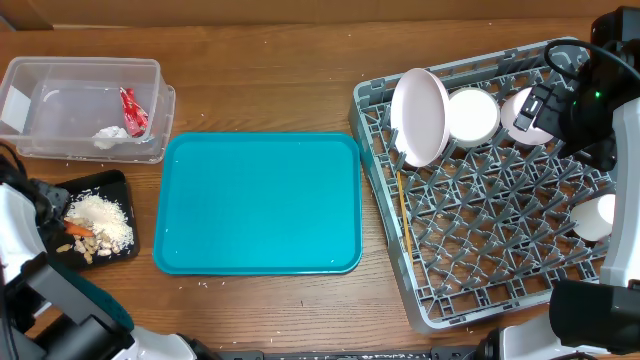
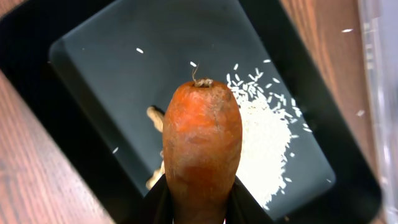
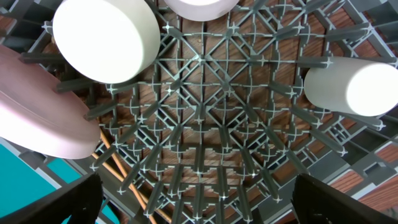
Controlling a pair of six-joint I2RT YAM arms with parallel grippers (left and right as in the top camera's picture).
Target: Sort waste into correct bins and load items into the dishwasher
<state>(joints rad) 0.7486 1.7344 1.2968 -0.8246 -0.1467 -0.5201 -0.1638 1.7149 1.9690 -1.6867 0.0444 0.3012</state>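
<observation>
One small orange carrot clamped in left gripper over shallow black rectangular tray (w/ white crumbs); right gripper wide apart, empty, over grey plastic rack.

The carrot hides most beige food bits; its base runs off-frame

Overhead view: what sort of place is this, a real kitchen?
Probably a staged dish-clearing bench, not a kitchen: a grey dish rack with white bowls, a teal tray, and a clear tub and black tray holding scraps.
</observation>
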